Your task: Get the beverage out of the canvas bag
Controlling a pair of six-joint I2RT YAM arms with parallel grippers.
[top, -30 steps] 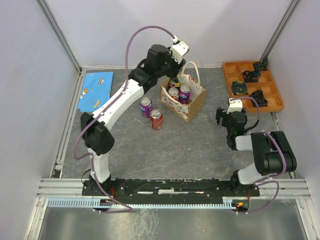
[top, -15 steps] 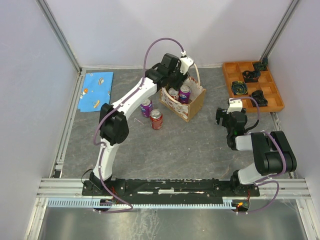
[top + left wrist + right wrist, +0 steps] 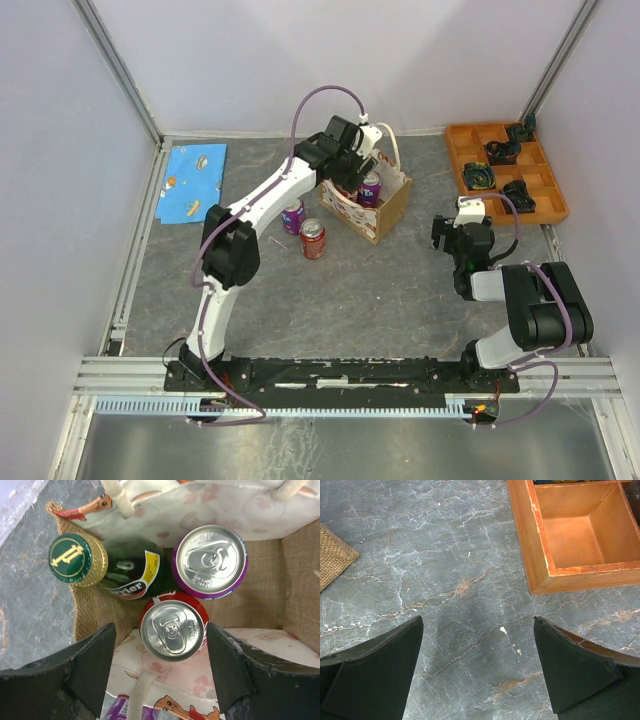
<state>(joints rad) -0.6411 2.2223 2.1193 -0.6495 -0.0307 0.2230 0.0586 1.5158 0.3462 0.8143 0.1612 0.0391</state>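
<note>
On the tan canvas bag [image 3: 260, 580], white handles [image 3: 120, 497] cut off at the top edge, green glass bottle with gold cap [image 3: 125, 570] hidden under the white left arm [image 3: 270, 195] from above, orange wooden tray [image 3: 530, 540] cut off at two edges, small dark things [image 3: 500, 152] in it too small to tell.

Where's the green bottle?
In the left wrist view, the green bottle sits in the canvas bag at its left, beside the purple can and red can.
</note>
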